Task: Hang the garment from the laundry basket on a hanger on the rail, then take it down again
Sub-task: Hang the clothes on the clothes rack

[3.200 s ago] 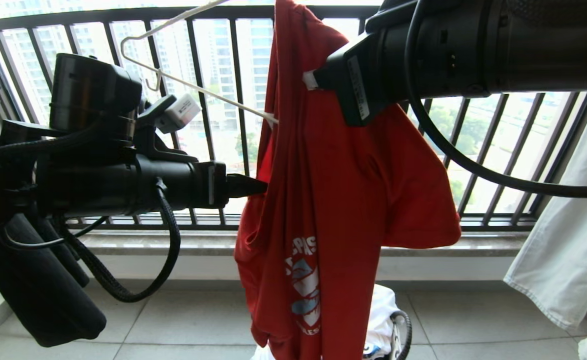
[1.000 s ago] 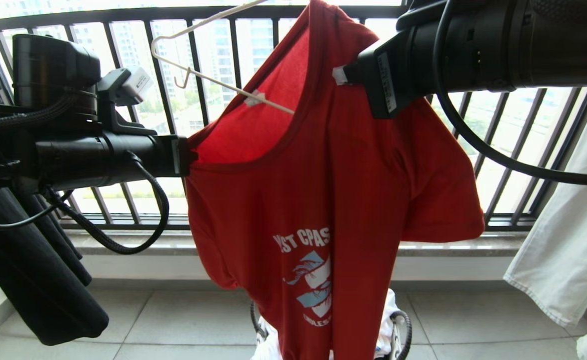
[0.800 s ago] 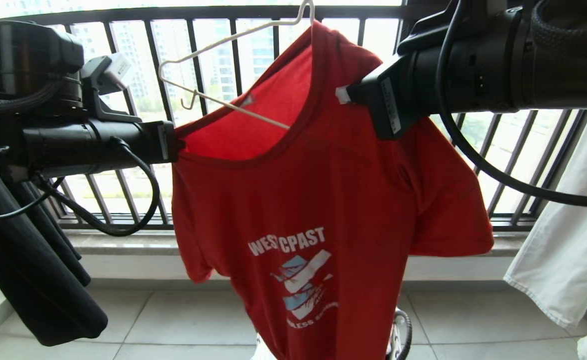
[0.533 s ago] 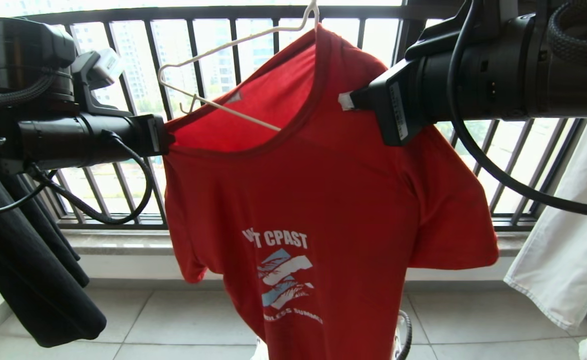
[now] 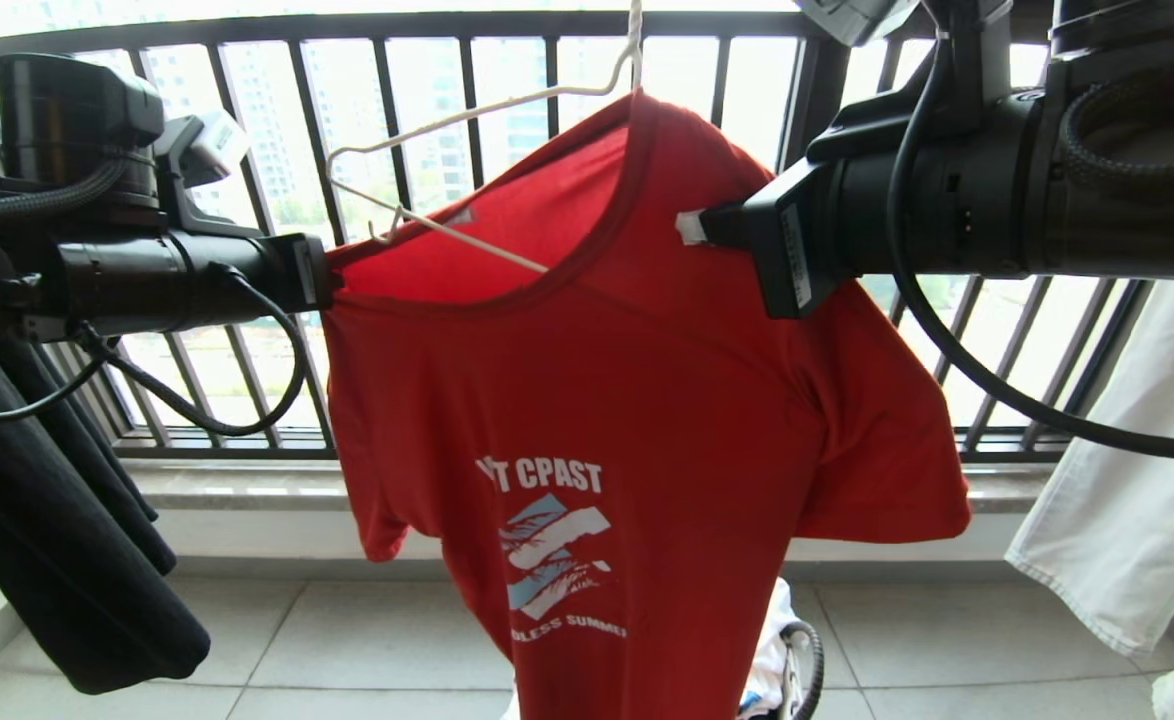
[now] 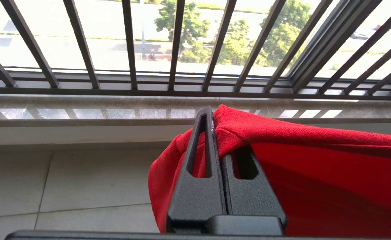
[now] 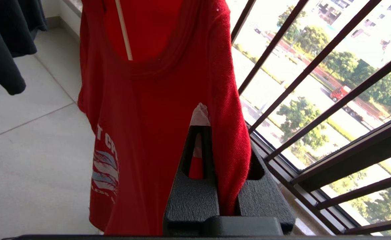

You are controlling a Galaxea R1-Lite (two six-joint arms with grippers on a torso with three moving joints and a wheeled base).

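matt red knit cloth garment (image 5: 637, 400), thin smooth cream wire hanger (image 5: 447, 120)

Both my arms are up at about chest height here, reaching in toward each other from either side. Left arm comes in level from the left, wrist pretty much straight, and the left tool (image 6: 215, 133) is clamped tight, fingers pressed together with red fabric pinched between them. Right arm sits a bit higher and reaches in from the right, forearm close to level, cable looping underneath it. The right tool (image 7: 212, 133) is squeezed closed too, red cloth caught between its fingers and draped over one of them.
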